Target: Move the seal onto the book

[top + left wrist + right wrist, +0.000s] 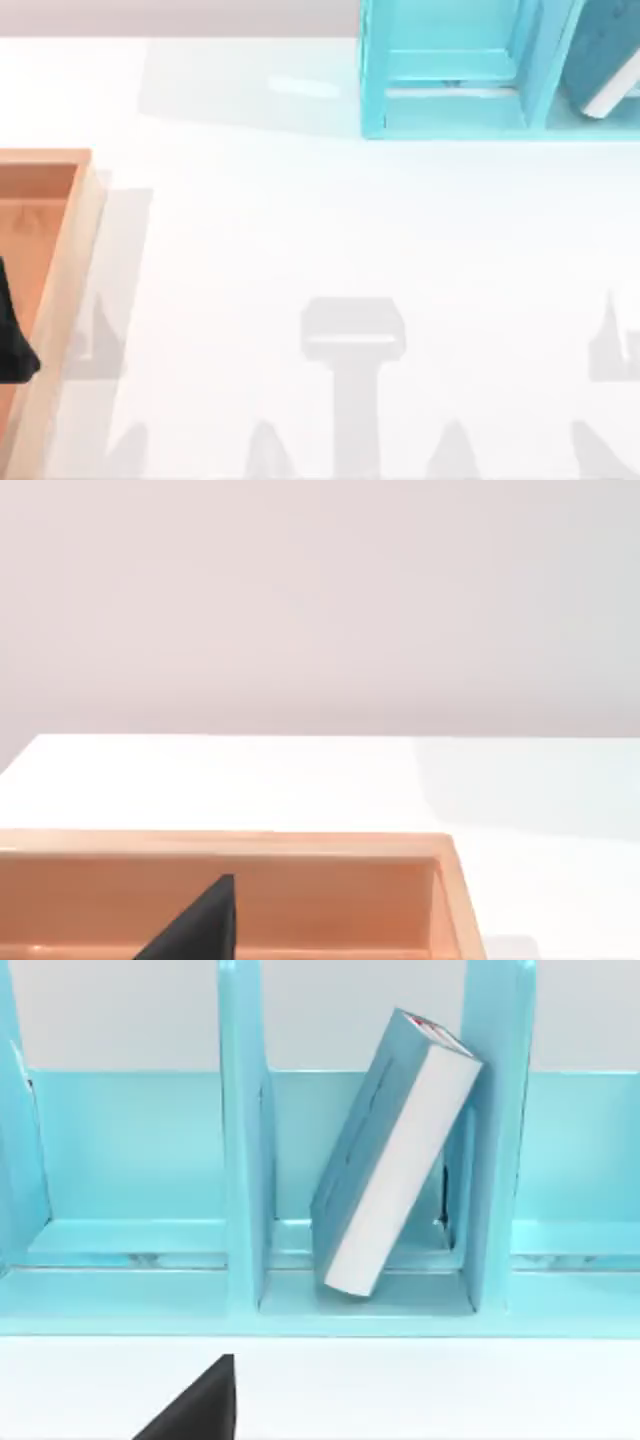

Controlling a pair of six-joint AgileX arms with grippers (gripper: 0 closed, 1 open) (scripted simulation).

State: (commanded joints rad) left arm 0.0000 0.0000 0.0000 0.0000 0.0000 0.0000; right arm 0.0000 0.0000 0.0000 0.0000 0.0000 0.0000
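Right now, your white worktop (350,230) holds a cyan shelf (450,110) at its far edge, with the book (395,1150) leaning inside; you cannot tell either gripper's state.

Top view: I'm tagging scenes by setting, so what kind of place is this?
Probably a rendered tabletop like a desk or study corner: a plain white table, a cyan shelf unit with a teal book leaning in one compartment, and a wooden tray at the left edge.
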